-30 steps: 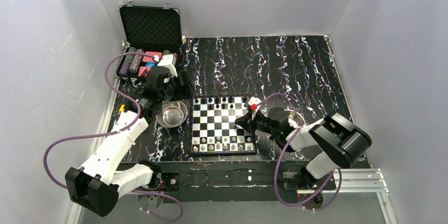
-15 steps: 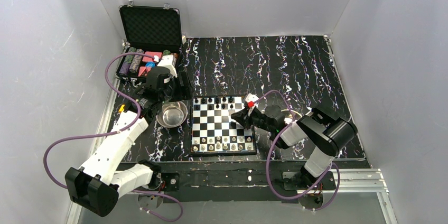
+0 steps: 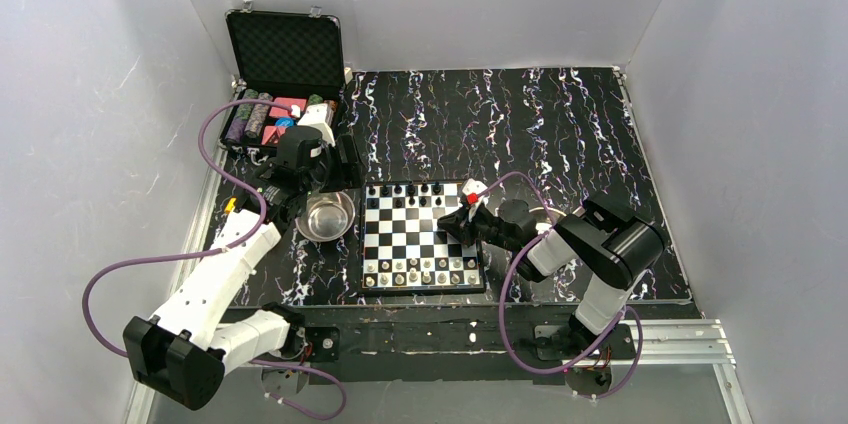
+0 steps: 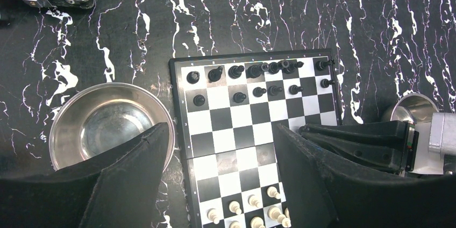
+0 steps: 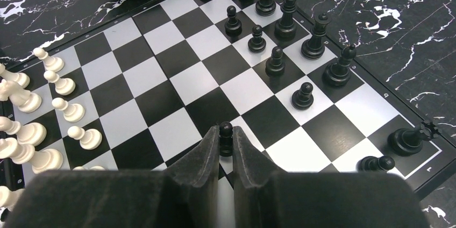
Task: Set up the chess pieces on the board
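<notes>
**A:** Board [image 3: 422, 236] position from above, please?

**B:** It lies flat between the two arms. Black pieces [image 3: 412, 189] stand along its far edge and white pieces [image 3: 420, 270] along its near edge. The right gripper [image 3: 455, 224] is over its right side.

**A:** And the left wrist view?

**B:** The left gripper [image 4: 218, 136] has its fingers wide apart and holds nothing. A steel bowl [image 4: 107, 85] sits just left of the board.

**A:** The right wrist view?

**B:** The right fingers are clamped on one black pawn [image 5: 226, 130], low over the middle rows. I cannot tell if it touches the square.
</notes>
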Robot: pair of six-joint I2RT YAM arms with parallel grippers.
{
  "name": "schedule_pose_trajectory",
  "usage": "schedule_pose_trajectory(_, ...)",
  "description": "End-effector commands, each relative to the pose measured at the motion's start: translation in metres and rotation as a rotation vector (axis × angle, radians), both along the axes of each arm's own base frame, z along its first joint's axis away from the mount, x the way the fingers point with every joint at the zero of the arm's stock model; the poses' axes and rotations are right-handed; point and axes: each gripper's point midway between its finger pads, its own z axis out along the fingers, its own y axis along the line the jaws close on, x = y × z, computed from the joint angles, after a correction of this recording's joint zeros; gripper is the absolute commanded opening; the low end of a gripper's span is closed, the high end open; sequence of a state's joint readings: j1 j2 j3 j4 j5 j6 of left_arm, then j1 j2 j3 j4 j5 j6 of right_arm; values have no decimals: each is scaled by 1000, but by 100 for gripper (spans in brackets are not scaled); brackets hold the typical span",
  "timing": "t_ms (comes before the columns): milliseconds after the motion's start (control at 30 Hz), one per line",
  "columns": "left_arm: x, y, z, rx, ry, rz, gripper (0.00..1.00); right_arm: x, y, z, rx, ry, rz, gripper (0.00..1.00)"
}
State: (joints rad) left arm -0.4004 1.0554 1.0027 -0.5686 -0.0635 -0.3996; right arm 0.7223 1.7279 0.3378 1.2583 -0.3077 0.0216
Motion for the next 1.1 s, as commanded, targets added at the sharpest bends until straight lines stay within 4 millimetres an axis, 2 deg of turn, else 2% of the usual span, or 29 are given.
schedule_pose_trajectory(0,0,5,-2,17,-2,8,70,6,8,15,38,-65,13,22)
schedule_pose_trajectory(167,1,5,-1,16,-3,8,71,5,8,13,34,-56,15,29)
schedule_pose_trajectory(400,-1,5,-1,14,-4,10,71,3,5,19,41,-66,5,32)
schedule_pose_trajectory(767,-2,10,5,14,-18,32,72,9,-2,74,35,-72,-46,34)
schedule_pose_trajectory(800,-2,10,6,14,-19,32,73,12,-3,79,34,-27,-81,34)
schedule_pose_trajectory(867,-2,10,5,13,-17,33,73,16,-11,72,-33,148,-174,34)
schedule_pose_trajectory(900,-2,10,4,14,-13,33,73,22,-10,84,-41,205,-214,33)
schedule_pose_trajectory(967,-2,10,3,15,-10,34,74,20,-16,85,-156,340,-257,33)
schedule_pose_trajectory(1067,-3,10,2,16,-3,35,74,10,-23,75,-312,506,-281,32)
